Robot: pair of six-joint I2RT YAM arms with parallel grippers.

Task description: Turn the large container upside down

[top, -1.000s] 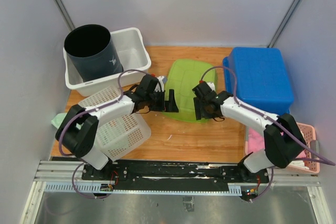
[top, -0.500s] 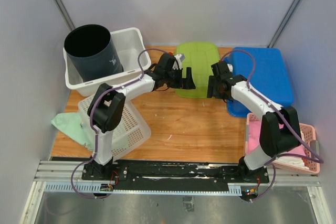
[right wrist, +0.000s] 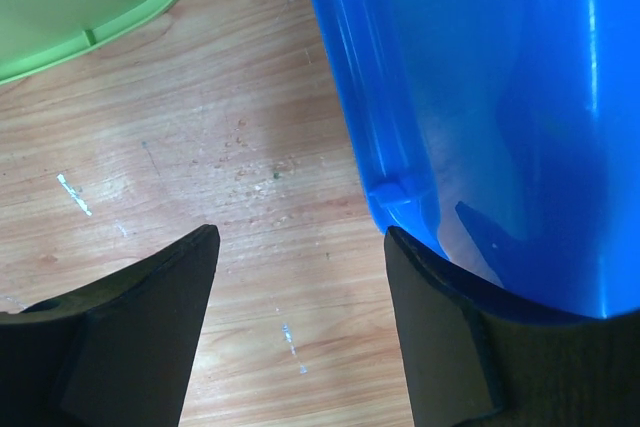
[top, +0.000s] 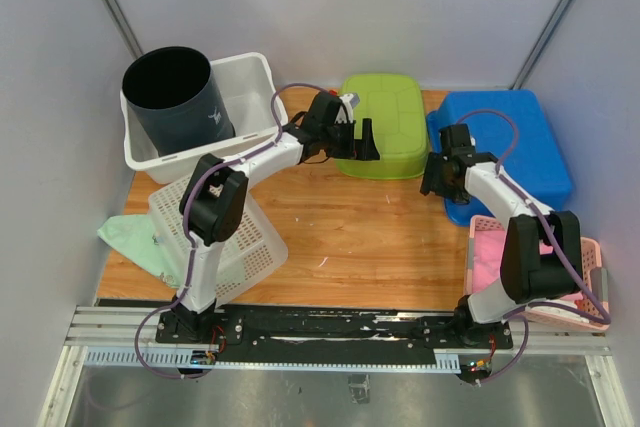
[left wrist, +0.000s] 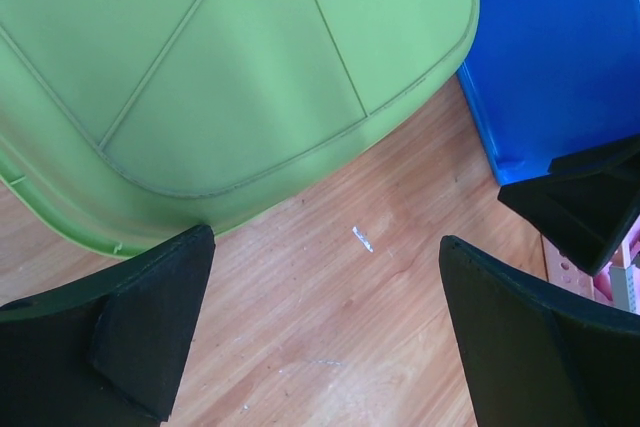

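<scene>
The green container lies upside down at the back middle of the table, its ribbed base facing up; it also fills the top of the left wrist view. My left gripper is open and empty at its front left edge, jaws wide over bare wood. The blue container lies upside down at the back right. My right gripper is open and empty beside its left wall, with the jaws over wood.
A white bin holding a black bucket stands at the back left. A white slotted basket and a green cloth lie front left. A pink basket sits front right.
The green container went from the table's middle to the back, pushed by both grippers. Both grippers have come off it; the right one moved right, beside the blue container.
</scene>
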